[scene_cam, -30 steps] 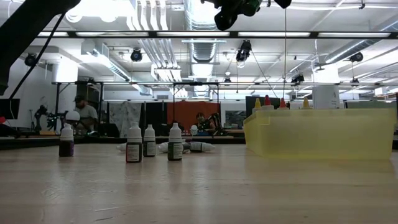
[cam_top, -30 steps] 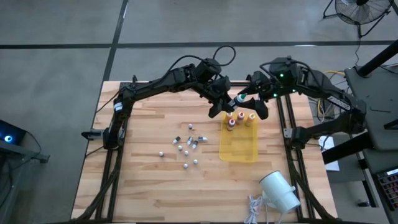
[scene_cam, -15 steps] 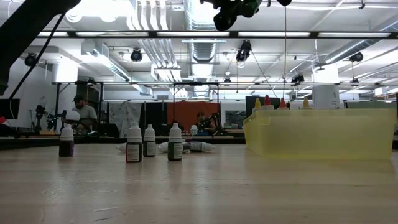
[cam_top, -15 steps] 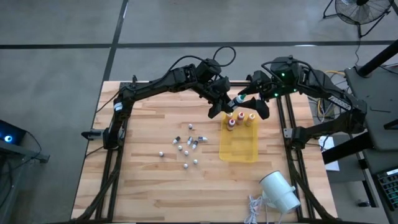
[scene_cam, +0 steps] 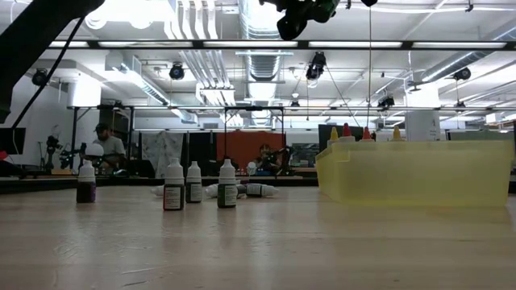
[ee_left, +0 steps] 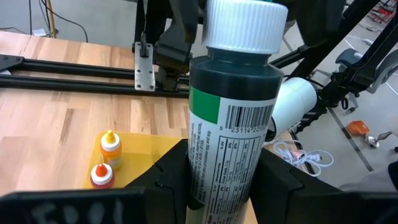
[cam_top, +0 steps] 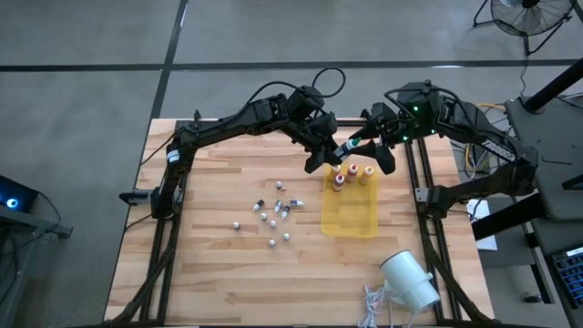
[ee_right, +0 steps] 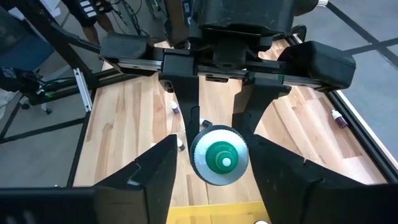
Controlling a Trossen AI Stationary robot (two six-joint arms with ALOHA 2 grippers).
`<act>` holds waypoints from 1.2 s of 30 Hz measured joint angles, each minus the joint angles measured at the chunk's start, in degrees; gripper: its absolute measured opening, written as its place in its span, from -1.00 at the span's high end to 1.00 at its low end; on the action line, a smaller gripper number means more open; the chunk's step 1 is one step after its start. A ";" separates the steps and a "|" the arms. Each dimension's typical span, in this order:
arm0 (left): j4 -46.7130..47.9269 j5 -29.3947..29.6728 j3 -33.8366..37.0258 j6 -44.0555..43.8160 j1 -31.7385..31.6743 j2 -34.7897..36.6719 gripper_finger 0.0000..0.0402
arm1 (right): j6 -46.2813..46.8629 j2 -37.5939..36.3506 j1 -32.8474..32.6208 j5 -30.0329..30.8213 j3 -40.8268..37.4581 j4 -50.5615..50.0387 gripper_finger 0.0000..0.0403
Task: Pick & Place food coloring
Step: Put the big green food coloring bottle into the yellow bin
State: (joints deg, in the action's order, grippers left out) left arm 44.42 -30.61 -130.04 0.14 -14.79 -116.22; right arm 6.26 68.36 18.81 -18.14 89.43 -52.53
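My left gripper [cam_top: 325,153] is shut on a dark green food coloring bottle [ee_left: 230,124] with a white ribbed cap [ee_right: 219,155], high above the far end of the yellow bin [cam_top: 351,214]. My right gripper [ee_right: 219,177] faces it from the table's right, open. Its fingers stand on either side of the cap with narrow gaps. Four small bottles [cam_top: 352,173] stand upright in the bin's far end. Several tiny vials [cam_top: 273,214] stand or lie scattered on the wood left of the bin. My left gripper pinches the bottle's body [ee_left: 214,186] between its two fingers, at the lower part, away from the cap. The fingers come from the table's left, slanting a little down. The bottle is lifted clear above the bin, with its cap end toward my right gripper.
A large white cylinder [cam_top: 410,281] lies near the table's front right corner beside a coil of white cord [cam_top: 369,308]. Black frame rails [cam_top: 168,228] run along both table sides. Bare wood spreads at the near left. Several vials [scene_cam: 173,187] stand upright in the low view.
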 joint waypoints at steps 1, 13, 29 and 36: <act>0.00 0.00 0.00 0.00 -0.02 0.00 0.46 | 0.00 0.04 0.00 -0.16 0.00 0.00 0.08; -0.36 0.00 0.00 -0.02 -0.02 0.00 0.46 | -0.02 0.11 0.00 -0.34 -0.75 0.04 0.28; -0.05 0.04 0.00 -0.72 -0.02 0.00 0.46 | -0.80 -0.01 0.00 -0.29 -1.51 0.15 0.46; -0.26 0.04 0.00 -0.41 -0.02 0.00 0.33 | -0.94 -0.05 0.00 -0.28 -1.53 -0.08 0.46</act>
State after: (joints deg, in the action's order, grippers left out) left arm 44.16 -30.57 -130.04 -0.27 -14.81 -116.22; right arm 5.32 68.31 18.81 -18.42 87.90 -52.61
